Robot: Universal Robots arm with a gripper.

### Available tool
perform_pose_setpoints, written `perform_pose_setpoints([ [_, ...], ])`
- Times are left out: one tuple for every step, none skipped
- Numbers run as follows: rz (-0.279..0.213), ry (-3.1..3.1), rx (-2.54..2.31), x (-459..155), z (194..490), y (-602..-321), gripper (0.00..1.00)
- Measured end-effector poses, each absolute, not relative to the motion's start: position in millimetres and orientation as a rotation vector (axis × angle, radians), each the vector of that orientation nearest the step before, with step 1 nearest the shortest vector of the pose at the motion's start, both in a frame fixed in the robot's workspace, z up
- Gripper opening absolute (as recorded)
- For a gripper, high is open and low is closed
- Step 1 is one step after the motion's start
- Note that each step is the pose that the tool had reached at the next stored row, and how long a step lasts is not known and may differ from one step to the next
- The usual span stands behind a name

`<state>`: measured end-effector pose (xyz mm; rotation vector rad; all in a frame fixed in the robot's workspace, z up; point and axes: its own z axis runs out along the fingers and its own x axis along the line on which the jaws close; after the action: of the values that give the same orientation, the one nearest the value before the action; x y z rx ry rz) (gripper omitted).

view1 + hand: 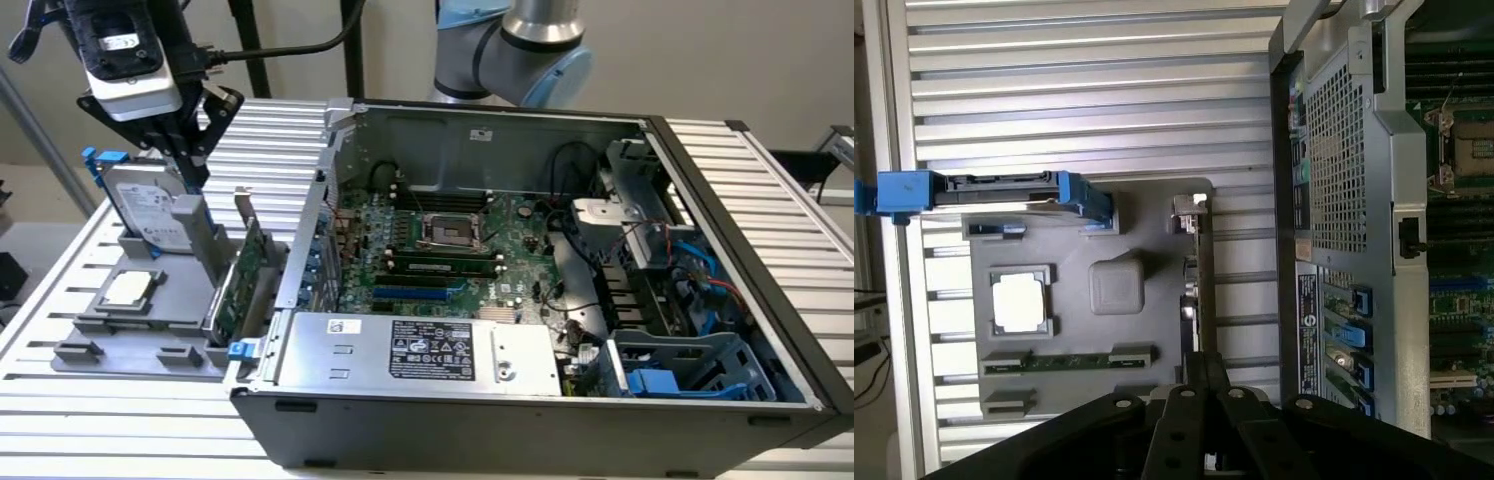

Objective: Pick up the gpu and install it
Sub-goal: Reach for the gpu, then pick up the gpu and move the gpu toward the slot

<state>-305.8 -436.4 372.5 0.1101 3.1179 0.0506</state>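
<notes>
Mid-frame, the gpu (1201, 285) stands edge-on in a gray holder tray (1149, 215), in line with the gripper (1204, 362). The tray also carries a blue-railed hard drive (1004, 190), a CPU chip (1019, 303) and a RAM stick (1066, 358). The computer case (1344, 190) stands beside it.

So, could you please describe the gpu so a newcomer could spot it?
Beside the open PC case, on the exterior view's left, sits a gray holder. The gpu stands on edge at the holder's side nearest the case: a thin green board, unlike the silver drive and flat square chip.
</notes>
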Motion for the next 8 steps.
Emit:
perform_pose_setpoints([
  [0.051,3.118,0.11,-305.8,372.5,-436.4,0.11],
  [0.051,3.118,0.11,-305.8,372.5,-436.4,0.11],
  [0.051,3.118,0.11,-305.8,372.4,-436.4,0.11],
  [0.051,3.118,0.11,-305.8,372.4,-436.4,0.11],
  [0.051,3.118,0.11,-305.8,372.4,-436.4,0.11],
  [0.051,3.118,0.11,-305.8,372.4,-436.4,0.11],
  [0.051,3.118,0.11,-305.8,372.4,-436.4,0.11],
  [0.051,3.118,0.11,-305.8,372.4,-436.4,0.11],
])
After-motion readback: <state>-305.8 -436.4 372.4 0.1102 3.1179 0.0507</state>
